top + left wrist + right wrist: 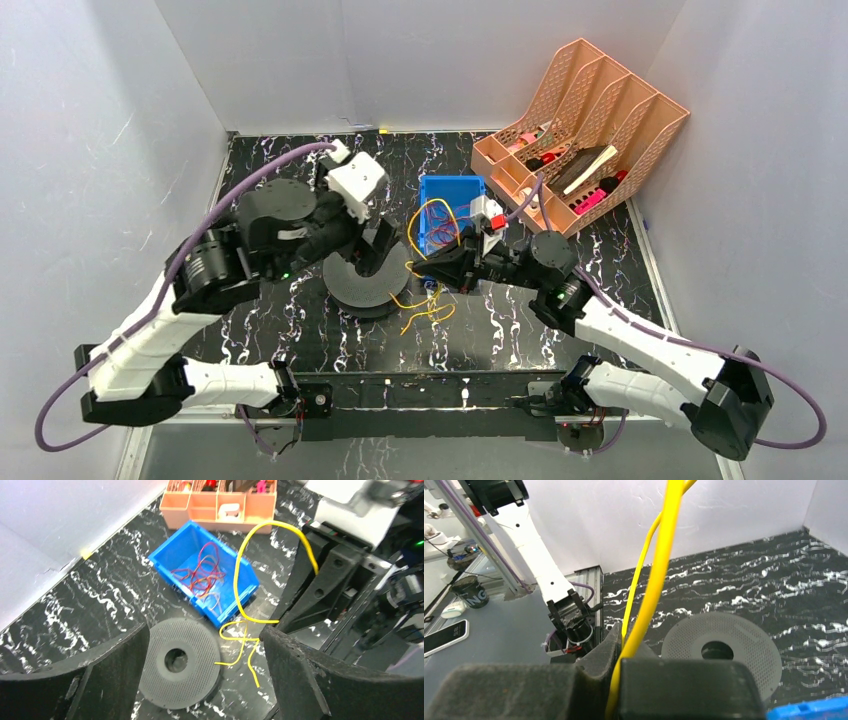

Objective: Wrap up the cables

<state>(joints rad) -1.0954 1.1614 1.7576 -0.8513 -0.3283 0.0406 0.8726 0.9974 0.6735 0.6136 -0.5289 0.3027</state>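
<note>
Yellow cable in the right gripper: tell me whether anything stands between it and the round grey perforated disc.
Nothing lies on the black marbled tabletop between the thin yellow cable, pinched in the shut right gripper, and the round grey perforated disc. Only the open left gripper hangs above that disc.

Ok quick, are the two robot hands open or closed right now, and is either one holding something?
Left gripper: open, holding nothing.
Right gripper: shut on a yellow cable.

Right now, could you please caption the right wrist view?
Right gripper shut on a yellow cable, grey disc on the table behind.
</note>
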